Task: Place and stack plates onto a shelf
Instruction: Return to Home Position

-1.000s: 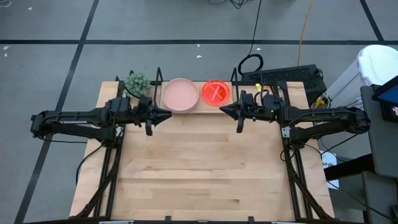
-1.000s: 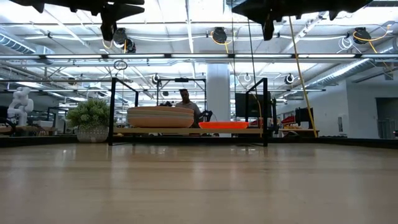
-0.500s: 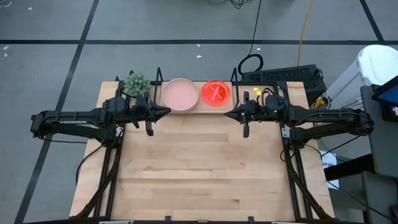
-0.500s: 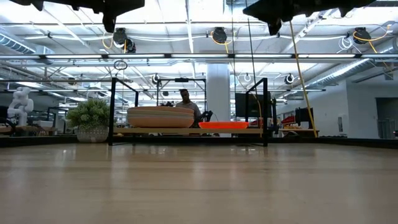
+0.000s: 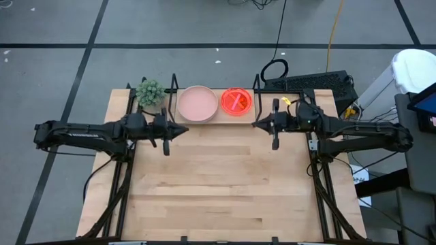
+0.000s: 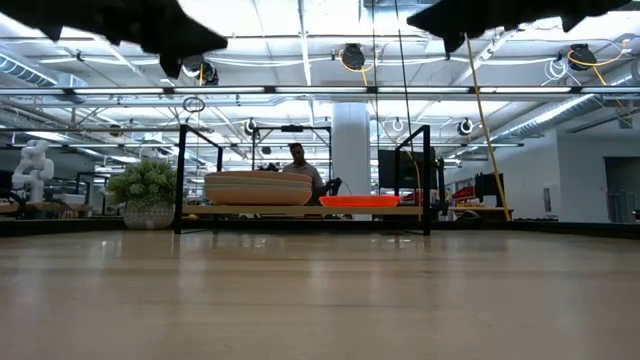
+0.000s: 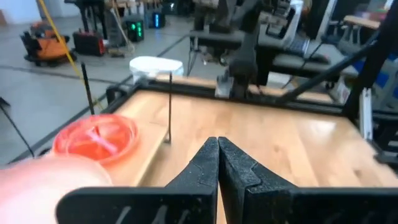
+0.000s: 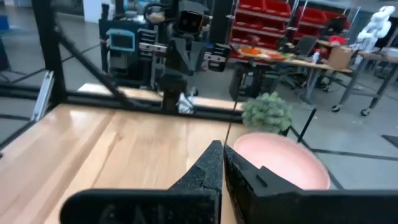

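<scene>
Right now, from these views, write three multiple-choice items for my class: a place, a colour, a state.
1. Relative to the low light-wood shelf with black wire end frames, the small potted green plant stands: A) on its board; B) beside it, on the left arm's side; C) under its board.
2. The round top plate on the shelf's side nearer the right arm is: A) light blue; B) cream; C) translucent red-orange.
3. The fingers of the left gripper and right gripper are: A) shut, holding nothing; B) wide open; C) shut on a plate.
Answers: B, the high view shows it outside the end frame; C, it glows red-orange from above; A, each wrist view shows fingers pressed together, empty.
</scene>
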`<state>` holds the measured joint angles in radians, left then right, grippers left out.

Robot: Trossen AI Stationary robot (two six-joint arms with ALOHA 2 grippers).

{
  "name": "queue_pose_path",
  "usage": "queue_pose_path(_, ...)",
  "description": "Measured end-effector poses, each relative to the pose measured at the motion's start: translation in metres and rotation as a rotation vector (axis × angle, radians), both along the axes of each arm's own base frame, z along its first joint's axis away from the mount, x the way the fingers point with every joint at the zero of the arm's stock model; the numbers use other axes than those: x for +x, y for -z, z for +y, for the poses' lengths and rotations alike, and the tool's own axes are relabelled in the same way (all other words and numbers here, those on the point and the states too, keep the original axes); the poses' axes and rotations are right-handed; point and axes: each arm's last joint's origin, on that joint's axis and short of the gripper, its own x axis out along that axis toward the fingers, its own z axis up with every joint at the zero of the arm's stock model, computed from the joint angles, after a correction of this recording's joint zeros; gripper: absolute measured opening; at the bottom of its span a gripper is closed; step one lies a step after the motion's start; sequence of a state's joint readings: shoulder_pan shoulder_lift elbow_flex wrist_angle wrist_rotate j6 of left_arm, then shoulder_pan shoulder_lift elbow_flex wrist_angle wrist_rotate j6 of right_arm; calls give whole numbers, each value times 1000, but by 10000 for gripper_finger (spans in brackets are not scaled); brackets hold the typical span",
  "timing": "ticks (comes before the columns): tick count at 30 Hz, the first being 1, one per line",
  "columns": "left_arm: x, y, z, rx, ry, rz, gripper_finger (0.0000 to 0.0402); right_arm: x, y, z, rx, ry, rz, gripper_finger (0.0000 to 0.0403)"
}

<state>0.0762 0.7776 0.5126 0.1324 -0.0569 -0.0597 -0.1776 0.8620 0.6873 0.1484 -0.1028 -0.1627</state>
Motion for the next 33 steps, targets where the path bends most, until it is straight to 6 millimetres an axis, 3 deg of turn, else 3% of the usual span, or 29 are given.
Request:
queue_pose_path(14, -8, 48, -5, 62, 24, 3, 1, -29, 70, 5, 22, -1, 63, 0)
queue_pose_path(24, -19, 78, -8, 50, 35, -62, 1, -54, 126, 10, 2, 3, -63, 0)
queue_pose_path(33, -27, 98, -9, 49, 29, -64, 1, -57, 130, 10, -6, 6, -84, 0)
